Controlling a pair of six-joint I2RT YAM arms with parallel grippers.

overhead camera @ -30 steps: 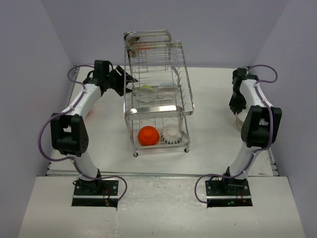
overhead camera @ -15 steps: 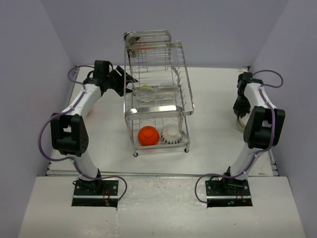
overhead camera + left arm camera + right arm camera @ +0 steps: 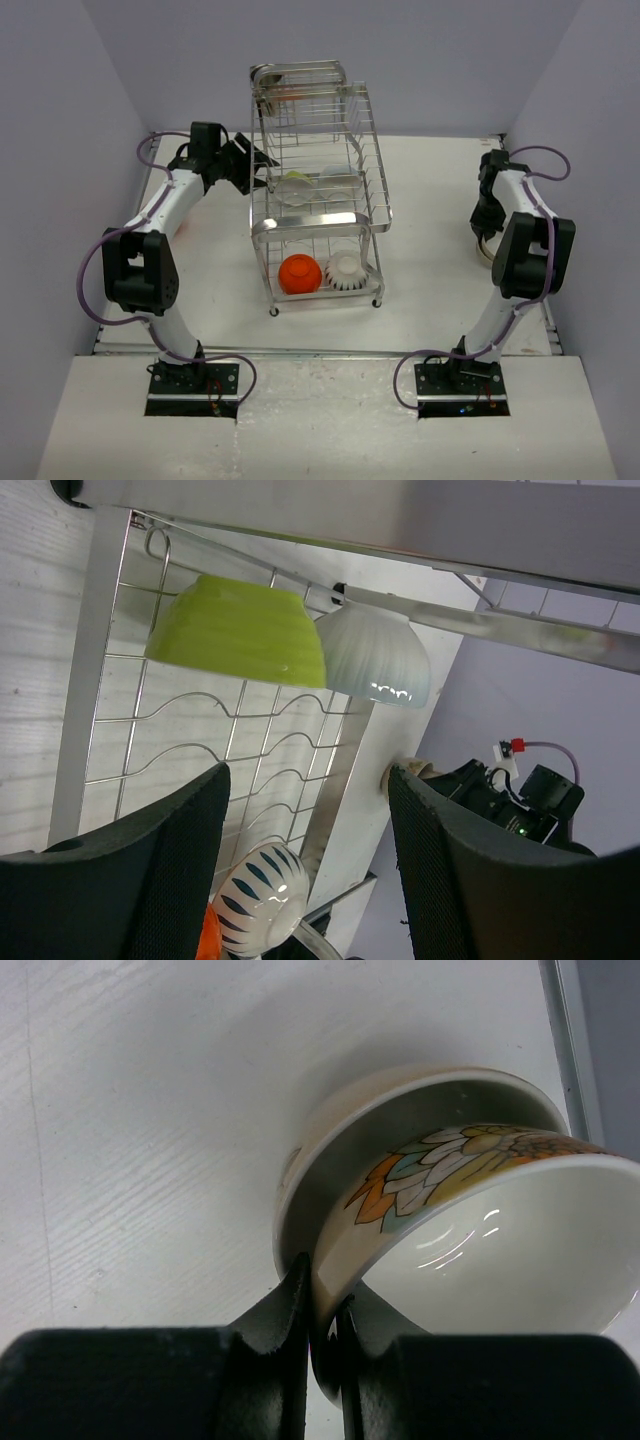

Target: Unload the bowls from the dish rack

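The dish rack (image 3: pixel 310 222) stands mid-table, with an orange bowl (image 3: pixel 299 273) and a ribbed white bowl (image 3: pixel 344 270) on its lower tier. A green bowl (image 3: pixel 240 630) and a white ribbed bowl (image 3: pixel 375 660) rest on the upper tier. My left gripper (image 3: pixel 310 870) is open beside the rack's left side (image 3: pixel 262 160), nothing between its fingers; a blue-striped bowl (image 3: pixel 262 895) shows below. My right gripper (image 3: pixel 325 1305) is shut on the rim of a leaf-patterned cream bowl (image 3: pixel 480 1230), which sits tilted inside another cream bowl (image 3: pixel 330 1150) at the table's right edge (image 3: pixel 484 248).
The table's right edge strip (image 3: pixel 565 1050) runs just beyond the stacked bowls. Purple walls close in on both sides and the back. A small item with an orange tint (image 3: pixel 285 97) sits in the rack's top rear basket.
The right arm has swung a little to the right and settled over the bowls at the table edge. The left arm has not moved.
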